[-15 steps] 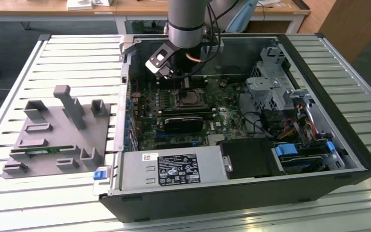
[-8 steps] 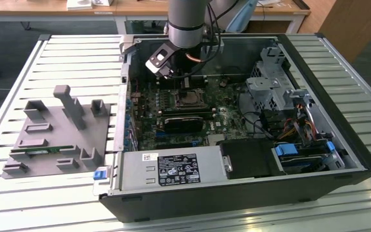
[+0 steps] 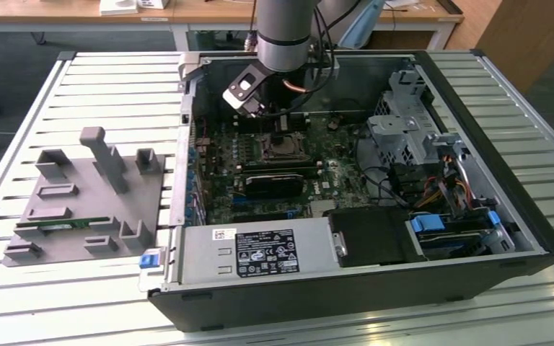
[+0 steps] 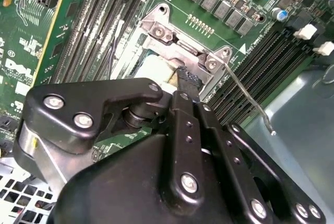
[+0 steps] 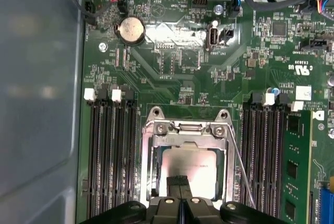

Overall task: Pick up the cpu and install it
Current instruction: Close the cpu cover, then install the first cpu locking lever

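While the arm (image 3: 287, 32) reaches down into the open computer case (image 3: 354, 288) from its far side in the exterior view, the gripper (image 5: 180, 190) hangs right over the socket frame (image 5: 185, 130) on the green motherboard (image 5: 177, 78). In the first wrist view the two black fingertips (image 5: 180, 182) stand pressed together with no gap, touching or just above the silver top of the cpu (image 5: 193, 164), which lies flat inside the socket frame. The second wrist view shows the same pale chip (image 4: 154, 70) partly hidden behind the gripper body, with the thin wire lever (image 4: 250, 101) angled out beside the frame. Rows of black memory slots (image 5: 112, 151) flank the socket on both sides, and a round coin battery (image 5: 131, 30) sits farther along the board. On the slatted table (image 3: 27, 115), at the exterior view's left of the case, rests a grey plastic tray (image 3: 84, 209) with upright posts, a green memory stick (image 3: 55, 223) lying in it
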